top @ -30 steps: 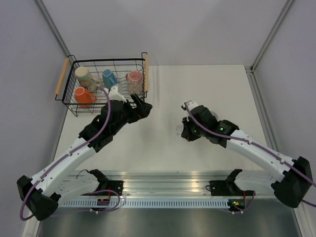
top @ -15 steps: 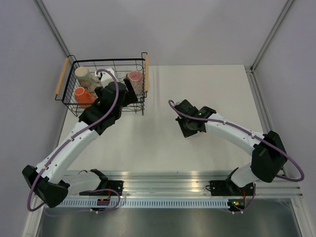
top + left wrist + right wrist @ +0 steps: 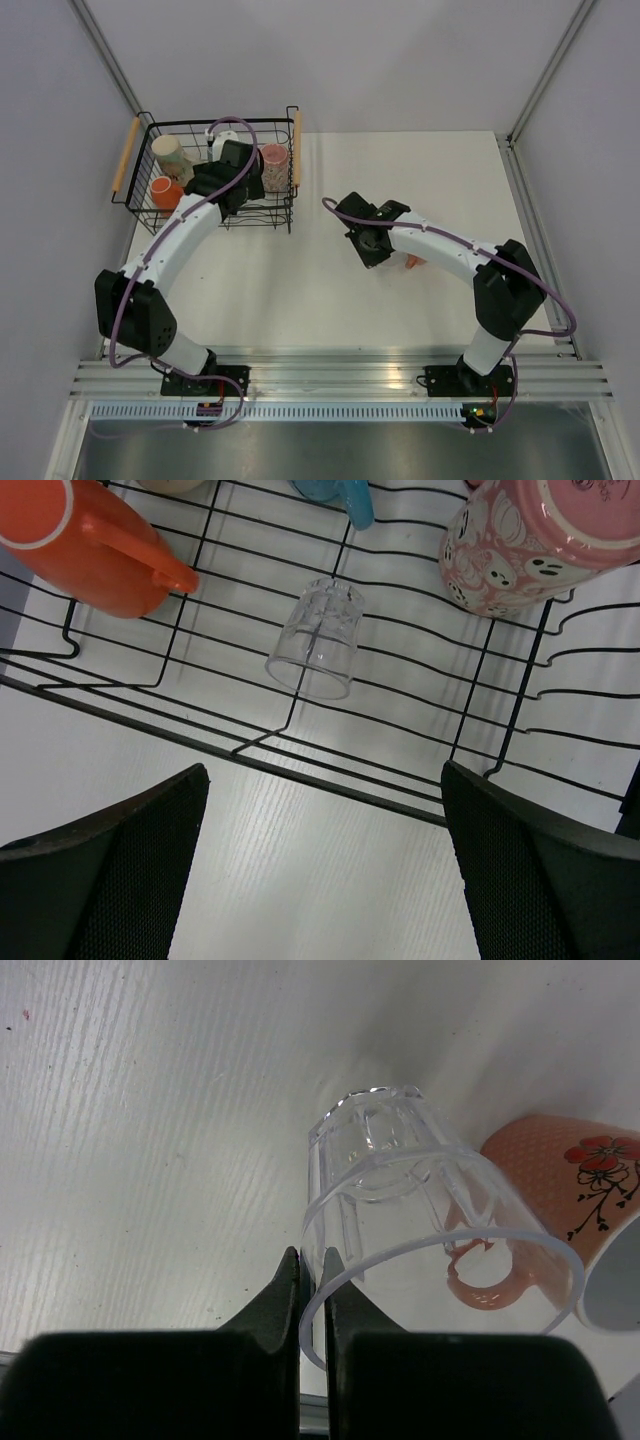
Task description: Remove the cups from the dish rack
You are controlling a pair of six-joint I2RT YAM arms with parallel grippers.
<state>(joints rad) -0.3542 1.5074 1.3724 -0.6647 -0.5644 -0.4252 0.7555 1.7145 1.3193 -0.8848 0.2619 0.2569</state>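
Observation:
The black wire dish rack [image 3: 126, 153] stands at the far left and fills the top of the left wrist view [image 3: 300, 770]. In it are a cream mug [image 3: 172, 155], an orange mug [image 3: 163, 190] [image 3: 90, 545], a pink patterned cup [image 3: 274, 165] [image 3: 540, 540], a blue mug's handle [image 3: 340, 495] and a clear tumbler [image 3: 315, 640] standing upside down. My left gripper [image 3: 240, 182] [image 3: 322, 770] is open and empty above the rack's near edge. My right gripper [image 3: 368, 245] [image 3: 311, 1260] is shut on the rim of a second clear tumbler [image 3: 400, 1220], low over the table.
A peach cup with a red flower [image 3: 412, 262] [image 3: 570, 1190] lies on the table right beside the held tumbler. The rack's second wooden handle [image 3: 296, 147] faces the table's middle. Grey walls close in the left and right sides.
My left arm swung down and in over the dish rack, its gripper open. My right arm drew in towards the middle with the clear tumbler, next to the peach cup.

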